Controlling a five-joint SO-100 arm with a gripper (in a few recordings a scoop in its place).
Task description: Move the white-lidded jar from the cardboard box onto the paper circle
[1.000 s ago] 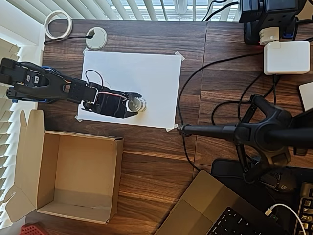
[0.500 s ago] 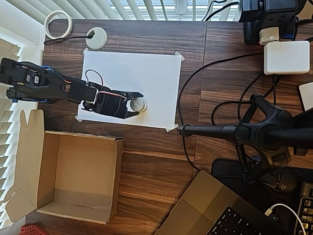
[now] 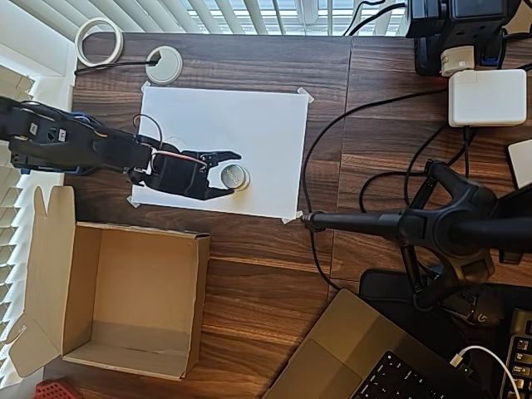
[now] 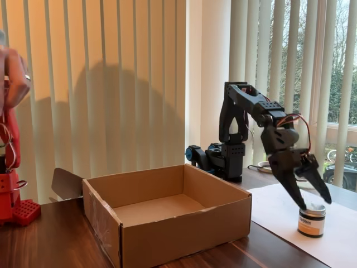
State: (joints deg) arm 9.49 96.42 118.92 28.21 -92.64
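my fingers (image 3: 226,173) hang spread apart, holding nothing, just beside the white-lidded jar (image 3: 234,176) standing on the white paper (image 3: 249,125) (its dark label's writing is too small to read).

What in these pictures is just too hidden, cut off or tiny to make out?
- Paper circle: in the overhead view the jar sits on the paper; any pencil line is too faint to see, so whether the jar is on it is unclear.
- Jar label: too small to read in the fixed view.
- Box: its near wall hides part of the floor in the fixed view.
- Red object: cut off by the overhead view's bottom edge.
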